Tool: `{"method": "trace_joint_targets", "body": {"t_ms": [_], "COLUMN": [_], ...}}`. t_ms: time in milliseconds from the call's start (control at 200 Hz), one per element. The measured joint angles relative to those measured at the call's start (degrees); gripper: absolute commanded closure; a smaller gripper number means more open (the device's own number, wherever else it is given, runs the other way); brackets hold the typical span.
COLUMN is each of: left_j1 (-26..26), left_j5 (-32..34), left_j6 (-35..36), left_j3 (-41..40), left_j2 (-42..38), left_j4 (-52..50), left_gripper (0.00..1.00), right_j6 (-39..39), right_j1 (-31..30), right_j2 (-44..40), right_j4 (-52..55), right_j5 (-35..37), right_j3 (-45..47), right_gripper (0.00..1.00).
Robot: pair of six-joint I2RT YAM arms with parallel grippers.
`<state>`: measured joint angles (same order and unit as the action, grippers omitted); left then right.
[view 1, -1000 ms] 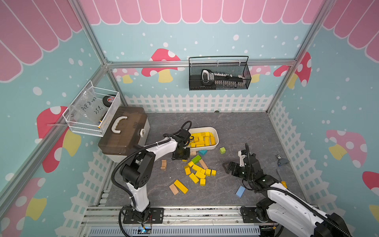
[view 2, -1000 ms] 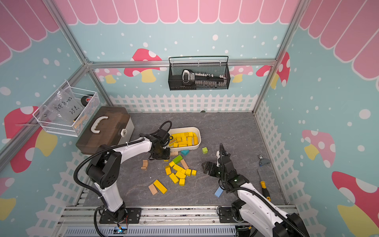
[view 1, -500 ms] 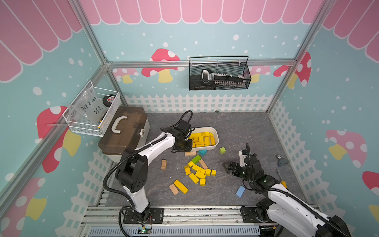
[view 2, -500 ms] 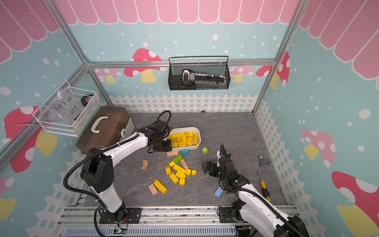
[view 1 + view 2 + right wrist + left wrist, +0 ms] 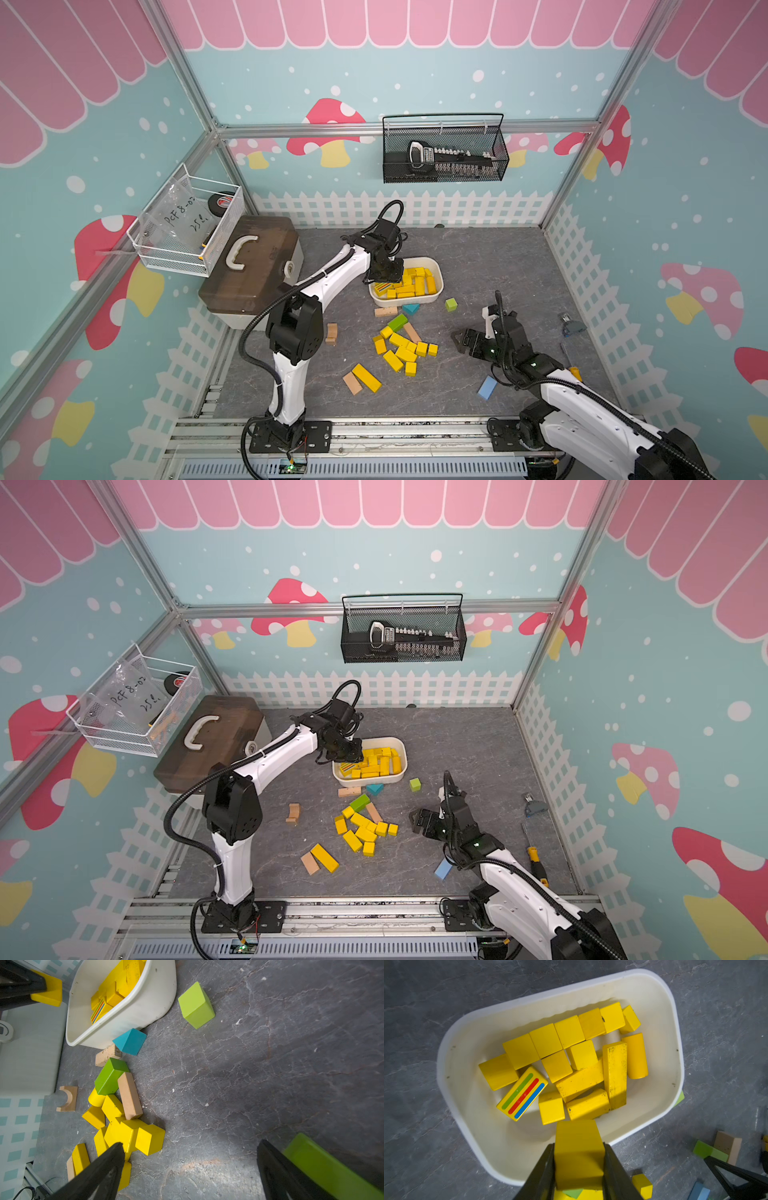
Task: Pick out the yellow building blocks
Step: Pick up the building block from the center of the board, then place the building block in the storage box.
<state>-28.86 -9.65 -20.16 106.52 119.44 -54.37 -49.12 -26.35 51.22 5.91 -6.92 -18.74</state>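
My left gripper [image 5: 579, 1145] is shut on a yellow building block [image 5: 579, 1153] and holds it above the near rim of the white tub [image 5: 452, 1047]. In both top views the left gripper [image 5: 392, 276] [image 5: 353, 752] hangs over the tub's left end. Several yellow blocks [image 5: 569, 1030] lie inside the tub, among them a striped one [image 5: 522, 1094]. More yellow blocks [image 5: 401, 347] [image 5: 124, 1132] lie in a loose pile on the grey floor. To the right of that pile, my right gripper [image 5: 191, 1144] [image 5: 463, 340] is open over bare floor, holding nothing.
A green cube [image 5: 451, 304], a teal wedge [image 5: 410, 308], a green brick [image 5: 397, 322] and tan blocks [image 5: 386, 311] [image 5: 352, 382] lie around the pile. A blue block [image 5: 487, 388] sits by the right arm. A brown toolbox [image 5: 249, 266] stands at the left.
The left arm has swung from beside the floor pile up and back to the tub's left end, carrying the yellow block. The right arm has hardly moved.
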Motion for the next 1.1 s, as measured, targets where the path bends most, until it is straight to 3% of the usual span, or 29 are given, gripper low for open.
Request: {"method": "trace_joint_targets", "body": {"t_ms": [360, 726, 896, 1096], "left_j1": [-0.98, -2.91, -2.93, -2.93], "left_j5": [-5.81, -10.16, -10.03, -8.83], "left_j6": [-0.02, -0.68, -0.61, 1.05], "left_j3": [13.38, 24.74, 23.50, 10.19], "left_j2": [9.99, 16.44, 16.04, 8.87], "left_j4": [-1.73, -1.90, -1.75, -1.05], "left_gripper": [0.60, 0.57, 0.57, 0.56], "right_j6": [1.70, 1.99, 1.99, 1.99], "right_j1": [0.00, 0.02, 0.02, 0.04], "right_j2": [8.37, 9.01, 9.35, 9.57], "right_j4": [-1.36, -2.58, -3.02, -3.37], "right_j5": [-0.48, -0.63, -0.68, -1.31], "right_j3": [-3.67, -3.80, -3.80, -3.80], "right_gripper": [0.02, 0.02, 0.02, 0.02]}}
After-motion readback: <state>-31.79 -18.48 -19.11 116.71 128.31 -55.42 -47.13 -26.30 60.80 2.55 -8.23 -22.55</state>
